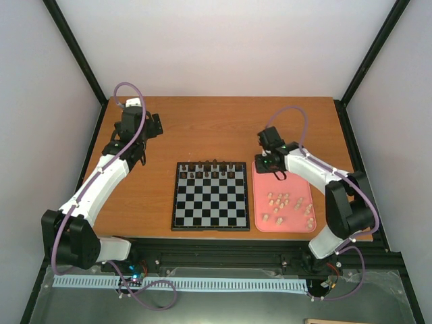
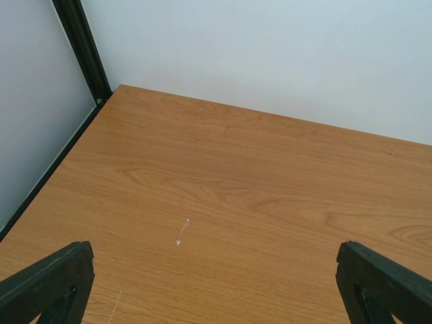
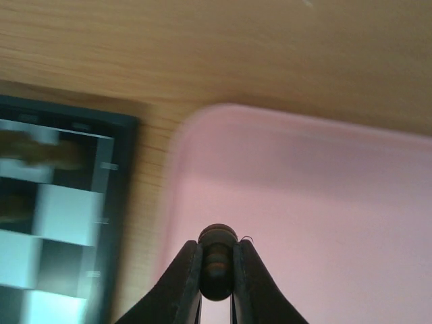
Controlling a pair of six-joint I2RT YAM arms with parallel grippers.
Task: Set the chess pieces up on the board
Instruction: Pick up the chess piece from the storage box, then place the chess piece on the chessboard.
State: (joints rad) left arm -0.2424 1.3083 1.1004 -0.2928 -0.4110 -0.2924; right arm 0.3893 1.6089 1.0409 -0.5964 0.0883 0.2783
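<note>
Over tray (image 3: 324,175), right jaws pinch 1 dark piece (image 3: 217,264).

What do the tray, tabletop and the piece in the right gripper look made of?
Pink tray: likely plastic, smooth matte, rounded moulded corner. Tabletop: wood or wood-look laminate, grain visible, slight sheen. Dark piece in the right gripper: probably turned wood, brown with ringed grooves; plastic possible.

Pink tray (image 3: 324,202), wooden table (image 2: 236,182), black frame post (image 2: 81,47), white wall (image 2: 270,54).
You find the tray right under your right gripper (image 3: 217,273), its rounded corner just ahead and left of the tips; the table spreads ahead of your left gripper (image 2: 216,280), with the post far ahead-left and the wall beyond.
</note>
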